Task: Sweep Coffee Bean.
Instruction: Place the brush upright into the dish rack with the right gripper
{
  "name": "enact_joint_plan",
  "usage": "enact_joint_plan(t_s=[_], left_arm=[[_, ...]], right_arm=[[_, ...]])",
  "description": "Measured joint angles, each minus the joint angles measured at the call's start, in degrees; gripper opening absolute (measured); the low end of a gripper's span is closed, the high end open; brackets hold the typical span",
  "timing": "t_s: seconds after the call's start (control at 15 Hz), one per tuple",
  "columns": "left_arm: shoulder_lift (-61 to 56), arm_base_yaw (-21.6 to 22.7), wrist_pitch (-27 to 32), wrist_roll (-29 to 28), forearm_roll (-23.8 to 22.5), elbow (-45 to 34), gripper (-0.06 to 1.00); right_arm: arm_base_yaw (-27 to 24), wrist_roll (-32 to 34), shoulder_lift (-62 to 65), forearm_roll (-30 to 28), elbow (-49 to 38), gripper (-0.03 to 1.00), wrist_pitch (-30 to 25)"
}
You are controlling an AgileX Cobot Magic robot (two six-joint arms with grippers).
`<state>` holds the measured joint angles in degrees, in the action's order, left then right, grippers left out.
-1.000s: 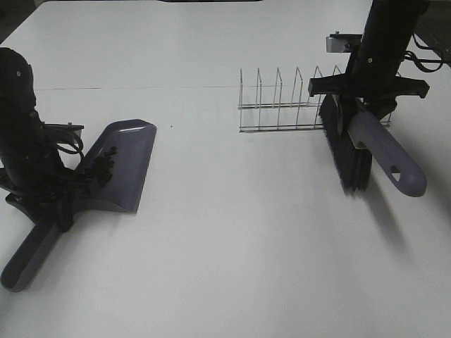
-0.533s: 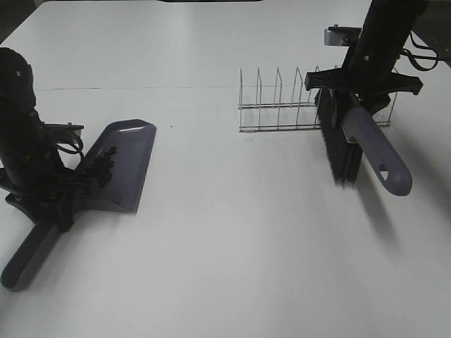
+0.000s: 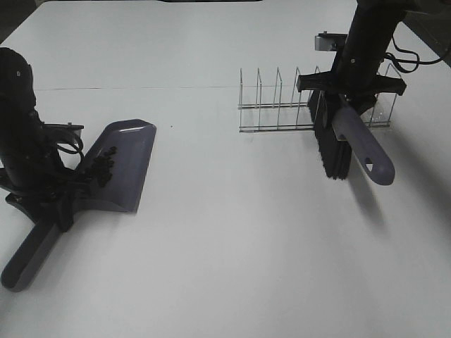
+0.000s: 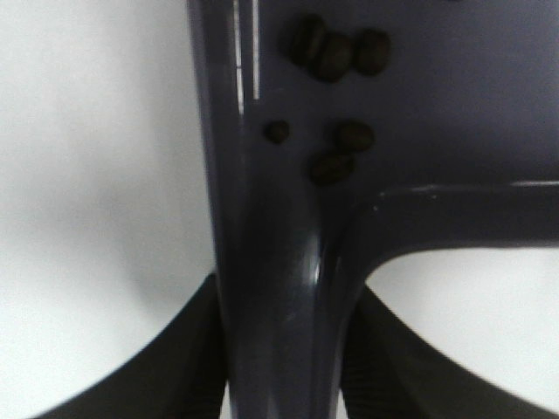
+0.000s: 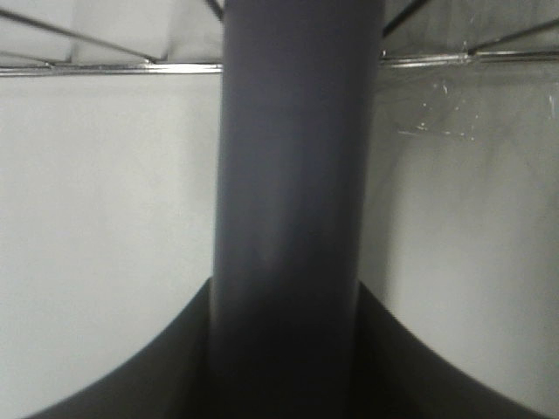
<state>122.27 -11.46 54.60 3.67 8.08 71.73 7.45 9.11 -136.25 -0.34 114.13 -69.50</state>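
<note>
Left wrist: coffee bean (image 4: 332, 57) near hand (image 4: 284, 367)

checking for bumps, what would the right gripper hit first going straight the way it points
The right gripper points down, so probably the white table beside the thin wire rack; the black bristles of its grey-handled brush would touch first.

No legible text, label, brand, number or sign on any surface in any view.
</note>
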Motion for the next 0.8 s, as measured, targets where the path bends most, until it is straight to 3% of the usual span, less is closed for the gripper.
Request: enact_joint_plan(t_s=[0.4, 0.8], left_arm=[[0.0, 0.0, 0.0, 0.0, 0.06, 0.0, 0.31], [0.0, 0.0, 0.0, 0.0, 0.06, 0.0, 0.31]], right_arm=[[-0.29, -0.29, -3.5, -0.46, 10.31, 0.33, -1.38], [-0.34, -0.4, -6.07, 0.34, 12.32, 0.33, -1.32]])
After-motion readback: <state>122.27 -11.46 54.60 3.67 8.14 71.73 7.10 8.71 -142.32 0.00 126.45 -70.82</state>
